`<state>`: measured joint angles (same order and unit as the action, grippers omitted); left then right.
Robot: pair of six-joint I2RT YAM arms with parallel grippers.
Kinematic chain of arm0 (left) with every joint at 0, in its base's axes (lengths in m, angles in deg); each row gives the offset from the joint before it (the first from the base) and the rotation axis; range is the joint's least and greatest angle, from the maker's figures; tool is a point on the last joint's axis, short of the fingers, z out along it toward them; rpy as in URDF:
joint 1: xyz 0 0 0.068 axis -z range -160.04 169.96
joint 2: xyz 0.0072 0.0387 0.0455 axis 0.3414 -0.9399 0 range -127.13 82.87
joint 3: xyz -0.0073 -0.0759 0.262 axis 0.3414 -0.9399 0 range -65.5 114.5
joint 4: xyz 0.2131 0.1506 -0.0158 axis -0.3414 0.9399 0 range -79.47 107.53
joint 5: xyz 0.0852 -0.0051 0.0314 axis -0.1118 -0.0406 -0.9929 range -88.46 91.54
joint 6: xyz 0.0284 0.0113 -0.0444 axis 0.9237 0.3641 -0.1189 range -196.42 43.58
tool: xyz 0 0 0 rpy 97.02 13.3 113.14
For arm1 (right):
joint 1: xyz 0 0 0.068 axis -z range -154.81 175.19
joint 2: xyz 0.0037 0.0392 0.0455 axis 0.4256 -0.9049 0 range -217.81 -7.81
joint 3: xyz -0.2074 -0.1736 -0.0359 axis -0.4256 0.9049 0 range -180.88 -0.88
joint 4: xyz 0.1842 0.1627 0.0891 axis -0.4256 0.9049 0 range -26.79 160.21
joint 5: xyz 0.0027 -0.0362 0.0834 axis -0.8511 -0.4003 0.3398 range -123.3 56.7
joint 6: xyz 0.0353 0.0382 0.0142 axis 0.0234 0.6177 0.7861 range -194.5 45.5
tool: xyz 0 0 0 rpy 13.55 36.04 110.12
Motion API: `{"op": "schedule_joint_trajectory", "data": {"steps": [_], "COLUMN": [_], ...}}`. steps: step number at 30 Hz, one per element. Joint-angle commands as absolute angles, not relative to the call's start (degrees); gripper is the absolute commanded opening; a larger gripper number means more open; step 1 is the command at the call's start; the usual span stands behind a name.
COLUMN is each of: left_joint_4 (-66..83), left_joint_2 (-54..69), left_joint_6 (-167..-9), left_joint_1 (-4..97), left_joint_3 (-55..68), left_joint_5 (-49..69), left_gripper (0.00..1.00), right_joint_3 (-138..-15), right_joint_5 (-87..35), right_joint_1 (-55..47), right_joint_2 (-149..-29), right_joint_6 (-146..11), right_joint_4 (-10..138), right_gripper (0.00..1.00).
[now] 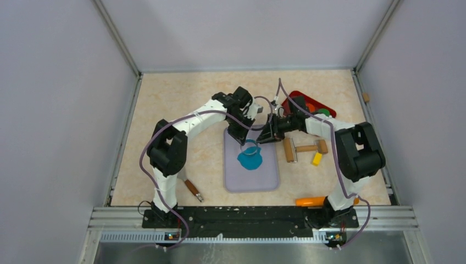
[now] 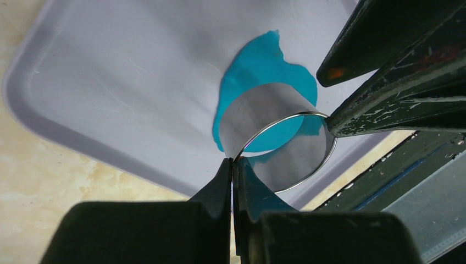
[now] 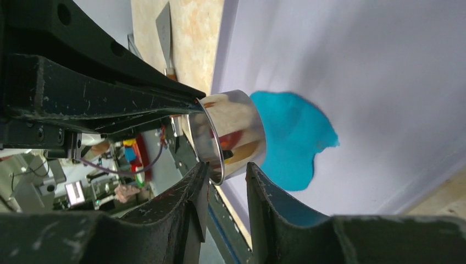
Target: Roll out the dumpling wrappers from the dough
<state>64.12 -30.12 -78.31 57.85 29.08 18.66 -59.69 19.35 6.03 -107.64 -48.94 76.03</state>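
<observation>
From above, the dough [image 1: 250,160] lies as a flattened teal patch on the lavender mat [image 1: 264,179], near its middle. A metal ring cutter [image 1: 251,147] is held above the dough's far edge. The left gripper [image 1: 245,140] and the right gripper [image 1: 265,136] meet at the ring. A wooden roller [image 1: 304,148] and a yellow block [image 1: 317,159] lie right of the mat.

In the left wrist view, the left claw is pinched tight on the ring's thin wall. A right finger touches the opposite rim.

In the right wrist view, the right jaws stand apart astride the ring's wall. The ring is held partly over the dough.
</observation>
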Motion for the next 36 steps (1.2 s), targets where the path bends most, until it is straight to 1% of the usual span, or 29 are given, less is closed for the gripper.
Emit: {"op": "schedule_joint_trajectory", "data": {"steps": [1, 4, 6, 12, 23, 36], "left_joint_4": [62.7, 62.6, 62.3, 60.7, 54.7, 54.6], "left_joint_2": [-26.9, -26.6, -26.1, -25.3, -24.9, -26.3], "left_joint_6": [-79.5, -79.6, -79.7, -79.3, -79.7, -79.3], "left_joint_1": [59.0, 59.2, 59.4, 59.8, 60.7, 61.7], "left_joint_3": [27.8, 27.3, 26.6, 23.9, 19.4, 19.7], "left_joint_5": [20.6, 20.7, 20.8, 21.7, 20.1, 19.4], "left_gripper": [0.0, 0.0, 0.0, 0.0, 0.0, 0.0], "right_joint_3": [-58.5, -58.0, -57.4, -55.4, -53.3, -53.1], "right_joint_5": [21.9, 20.8, 19.6, 17.5, 15.0, 16.3], "right_joint_1": [4.2, 3.4, 3.1, 3.0, 2.5, 2.5], "right_joint_2": [-106.9, -106.5, -106.1, -103.9, -103.1, -102.8], "right_joint_6": [-49.9, -51.5, -53.2, -56.0, -57.5, -58.4], "right_joint_4": [75.0, 76.7, 78.5, 81.3, 81.6, 81.7], "right_gripper": [0.31, 0.29, 0.24, 0.18, 0.17, 0.17]}}
